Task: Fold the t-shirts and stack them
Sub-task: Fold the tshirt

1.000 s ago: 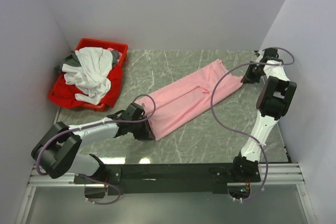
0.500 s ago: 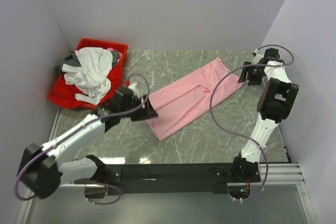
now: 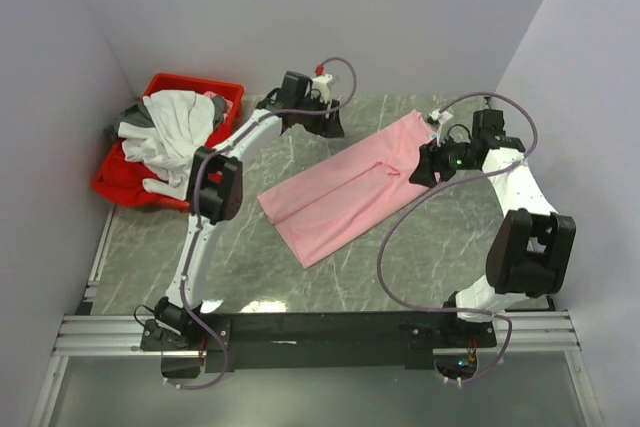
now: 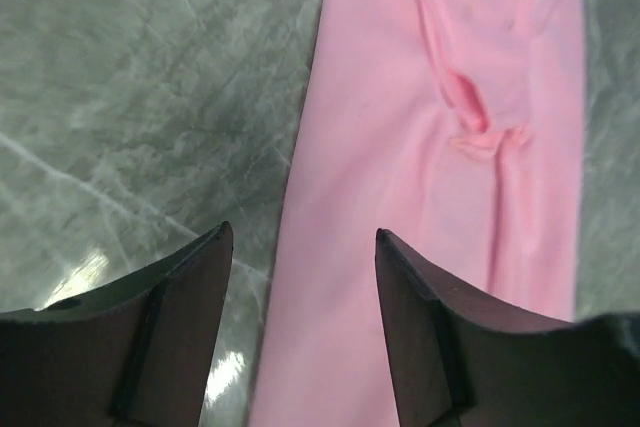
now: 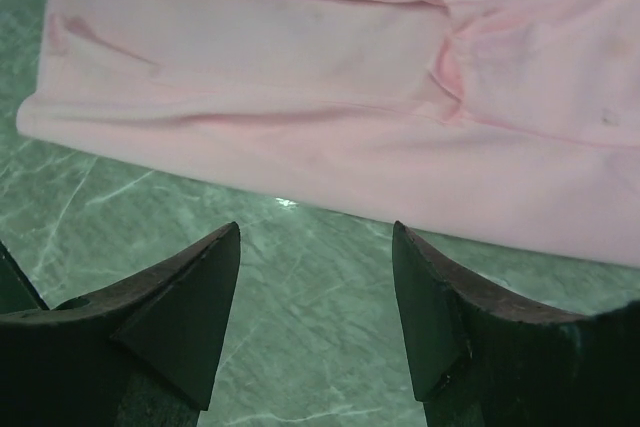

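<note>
A light pink t-shirt (image 3: 345, 187), folded into a long strip, lies diagonally across the table from near left to far right. My left gripper (image 3: 333, 125) is open and empty above the far side of the table; in its wrist view (image 4: 300, 237) the shirt's (image 4: 440, 147) long edge runs between the jaws. My right gripper (image 3: 425, 169) is open and empty at the shirt's right edge; in its wrist view (image 5: 315, 232) it hangs over bare table just short of the shirt (image 5: 300, 47). A white t-shirt (image 3: 170, 132) and a dark grey one (image 3: 125, 122) lie heaped in the bin.
A red plastic bin (image 3: 225, 87) stands at the far left, against the left wall. Grey walls close the table on the left, back and right. The green marbled tabletop (image 3: 420, 247) shows in front of the pink shirt.
My left arm has swung from the pink shirt's near-left end up to the far side of the table. My right gripper has moved from the far right corner leftward to the shirt's right edge.
</note>
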Robot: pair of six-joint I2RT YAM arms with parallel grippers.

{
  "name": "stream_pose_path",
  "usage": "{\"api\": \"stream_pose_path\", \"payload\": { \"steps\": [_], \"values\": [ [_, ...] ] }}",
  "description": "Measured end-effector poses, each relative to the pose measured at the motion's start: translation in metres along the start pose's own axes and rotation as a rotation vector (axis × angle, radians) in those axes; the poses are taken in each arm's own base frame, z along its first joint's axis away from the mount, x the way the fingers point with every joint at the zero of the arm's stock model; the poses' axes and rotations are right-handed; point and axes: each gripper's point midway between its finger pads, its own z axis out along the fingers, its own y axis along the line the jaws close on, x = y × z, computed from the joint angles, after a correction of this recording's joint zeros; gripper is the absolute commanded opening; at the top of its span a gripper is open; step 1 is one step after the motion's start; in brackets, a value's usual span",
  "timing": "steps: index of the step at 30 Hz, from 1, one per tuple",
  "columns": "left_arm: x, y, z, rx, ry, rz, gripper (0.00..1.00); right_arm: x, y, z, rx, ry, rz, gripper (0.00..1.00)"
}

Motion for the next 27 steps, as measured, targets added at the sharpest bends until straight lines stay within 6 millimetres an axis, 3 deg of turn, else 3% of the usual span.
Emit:
{"api": "stream_pose_path", "payload": {
  "steps": [3, 7, 20, 25, 26, 27],
  "values": [
    [0.029, 0.010, 0.027, 0.038, 0.053, -0.005, 0.62, -0.001, 0.015, -0.002, -0.033, -0.022, -0.047, 0.69],
    [0.063, 0.019, 0.047, 0.053, 0.111, -0.043, 0.60, -0.001, 0.019, 0.000, -0.056, -0.039, -0.055, 0.69],
    [0.072, 0.007, 0.054, 0.131, 0.126, -0.060, 0.46, 0.000, 0.021, 0.002, -0.074, -0.052, -0.046, 0.69],
    [0.079, -0.001, 0.058, 0.128, 0.149, -0.074, 0.13, 0.000, 0.021, 0.001, -0.071, -0.053, -0.043, 0.69],
    [0.081, 0.000, 0.059, 0.120, 0.155, -0.078, 0.00, 0.000, 0.021, 0.001, -0.071, -0.053, -0.042, 0.69],
    [0.081, 0.002, 0.059, 0.106, 0.156, -0.088, 0.00, 0.000, 0.020, 0.001, -0.071, -0.053, -0.041, 0.69]
  ]
}}
